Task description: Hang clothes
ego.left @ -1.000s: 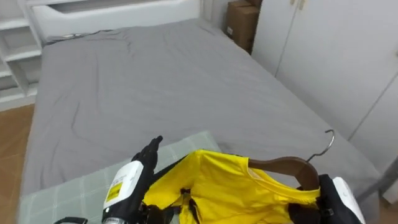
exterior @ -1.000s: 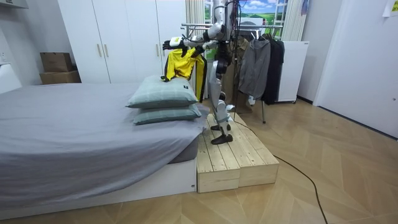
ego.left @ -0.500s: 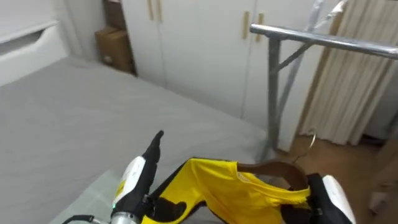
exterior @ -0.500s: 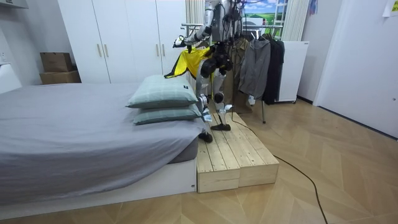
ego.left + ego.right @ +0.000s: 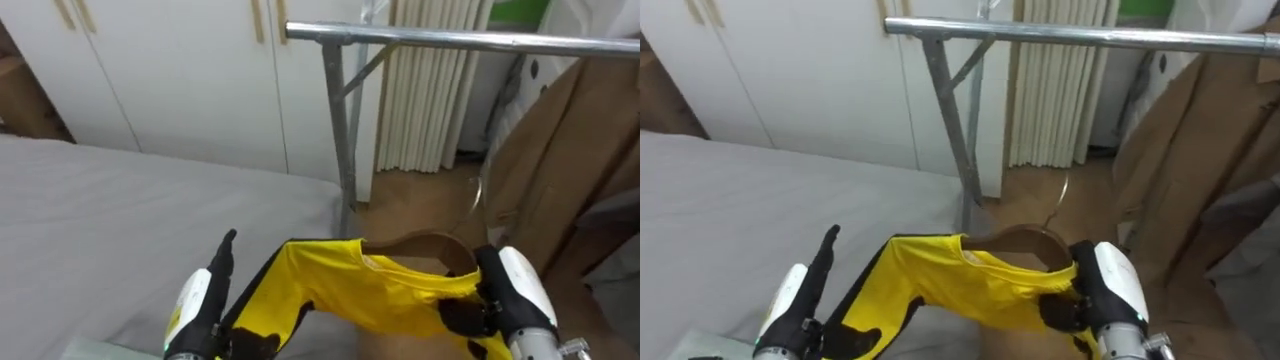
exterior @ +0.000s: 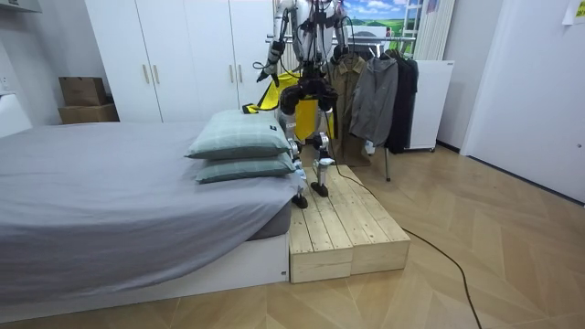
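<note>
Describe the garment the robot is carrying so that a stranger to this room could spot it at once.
Find the metal clothes rail beside the grey bed. In front of it, stretched between the robot's left hand and right hand, is a yellow top on a brown wooden hanger. The coats on the rail are brown or dark; it alone is bright yellow.

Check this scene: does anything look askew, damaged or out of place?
Nothing is damaged or spilled. The yellow shirt lies bunched on its wooden hanger, sagging toward the left hand, while the right hand holds it below the metal rail.
</note>
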